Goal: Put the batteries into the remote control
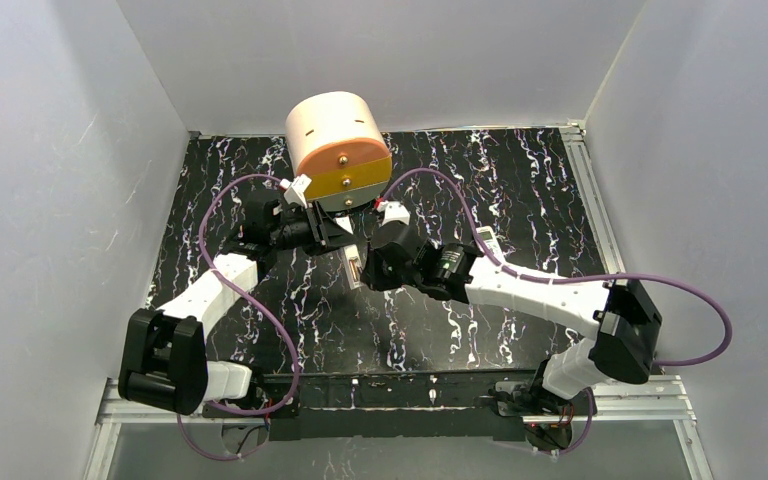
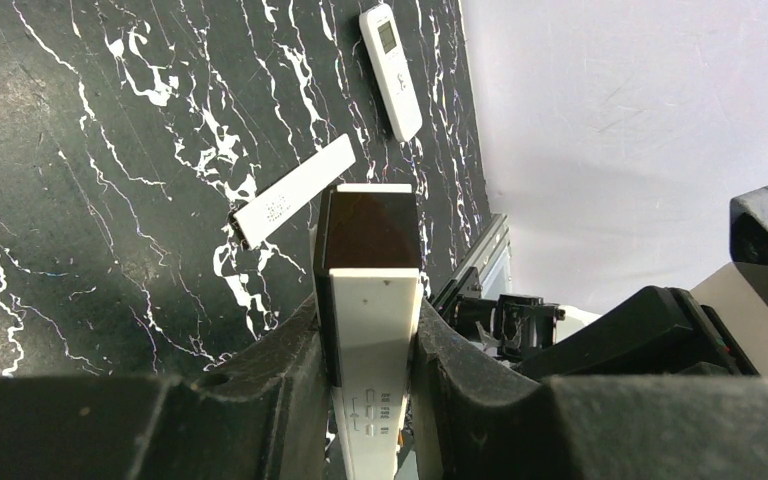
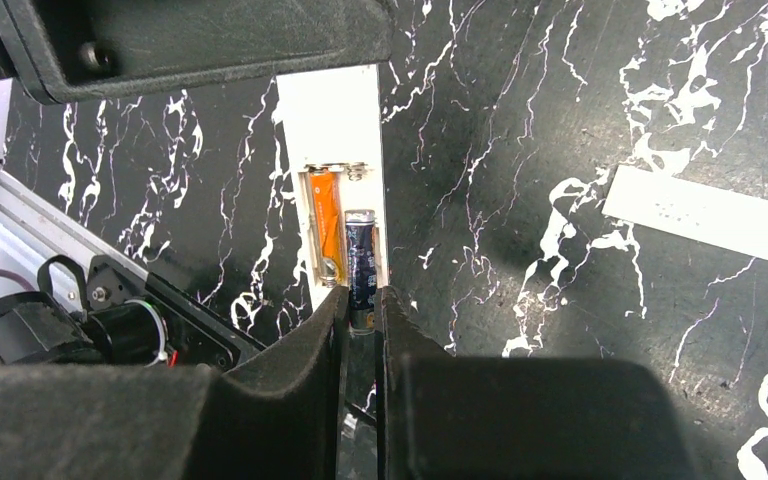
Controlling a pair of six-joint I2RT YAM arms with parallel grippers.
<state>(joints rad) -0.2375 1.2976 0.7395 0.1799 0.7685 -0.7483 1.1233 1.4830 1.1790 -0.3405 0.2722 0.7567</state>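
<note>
My left pincer (image 2: 368, 335) is nearest, its fingers narrowed onto the sides of the remote control (image 2: 372, 300), whose lower end is cut off. Beyond it on the table lie a white strip (image 2: 295, 190) and a white handset with a screen (image 2: 390, 70).

My right pincer (image 3: 362, 300) pinches 1 dark battery (image 3: 360, 255) at the open bay, beside 1 orange battery (image 3: 325, 225) seated there. I cannot tell how far in the dark one sits.

From above, a pale drum (image 1: 338, 150) hides part of the table.
</note>
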